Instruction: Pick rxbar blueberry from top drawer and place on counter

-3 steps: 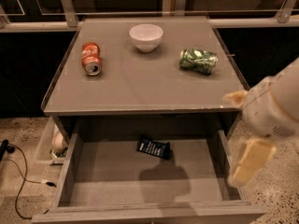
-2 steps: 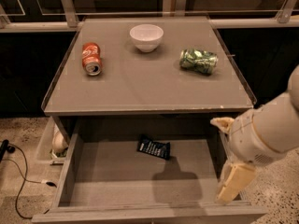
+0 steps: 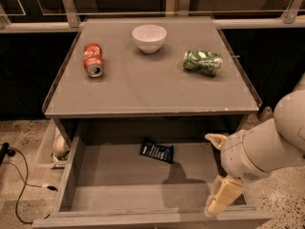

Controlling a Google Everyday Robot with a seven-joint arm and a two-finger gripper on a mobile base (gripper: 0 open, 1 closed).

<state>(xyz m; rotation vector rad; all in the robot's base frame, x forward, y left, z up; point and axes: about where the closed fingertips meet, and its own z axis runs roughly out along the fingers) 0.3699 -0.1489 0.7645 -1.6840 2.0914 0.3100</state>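
Cream-coloured two-finger gripper (image 3: 212, 174) on a bulky white arm hangs over the right front corner of the open drawer. Its fingers are spread wide, one pointing toward the back of the drawer and the other down near the front wall, with nothing between them. It is clear of the snack bar, which lies to its left and further back.

The flat grey matte counter (image 3: 152, 87), the cabinet's top with slightly raised edges, fills the middle of the view. Below it the wide, shallow grey top drawer (image 3: 119, 187) is pulled out toward the camera, its plain floor mostly bare, with a shadow falling on its right half.

On the counter a round white bowl (image 3: 149, 37) stands upright near the back edge. A crushed green can (image 3: 203, 62) lies on its side to the bowl's right, and a red-orange soda can (image 3: 93, 59) lies on its side to the left, its open end facing forward.

The rxbar blueberry (image 3: 157, 150), a small flat bar in a dark navy wrapper with white lettering, lies flat on the drawer floor near the back wall, about mid-width and slightly askew.
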